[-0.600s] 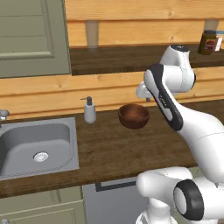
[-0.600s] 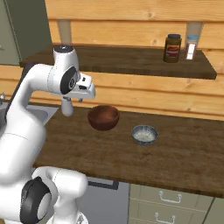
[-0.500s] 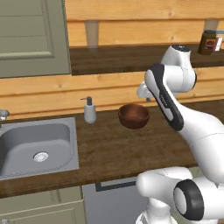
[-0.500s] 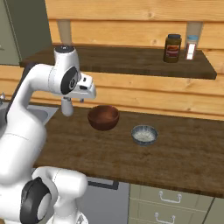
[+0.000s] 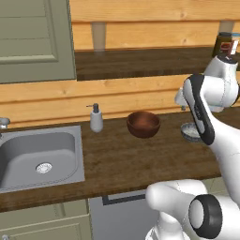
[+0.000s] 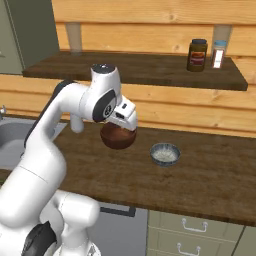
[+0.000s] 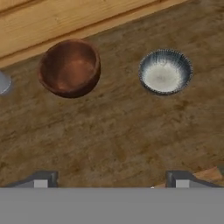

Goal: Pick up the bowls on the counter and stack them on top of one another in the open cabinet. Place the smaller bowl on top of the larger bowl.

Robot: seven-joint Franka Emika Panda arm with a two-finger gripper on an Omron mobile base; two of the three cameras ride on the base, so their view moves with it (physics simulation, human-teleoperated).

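Note:
In the hand view the larger bowl, reddish-brown and deep, sits upright on the counter at upper left. The smaller bowl, pale grey, stands apart to its right. My gripper hovers above the counter on the near side of both bowls, open wide and holding nothing. From the right base view my hand hangs in front of the larger bowl and covers its top, with the smaller bowl to the right. The open cabinet runs above. My arm partly covers the smaller bowl.
A white soap dispenser stands left of the larger bowl, beside the steel sink. A dark jar and a small shaker occupy the shelf's right end. A grey-green cabinet door hangs at upper left.
My arm has swung to the right, bringing the hand from left of the larger bowl to over it. The bowls have not moved.

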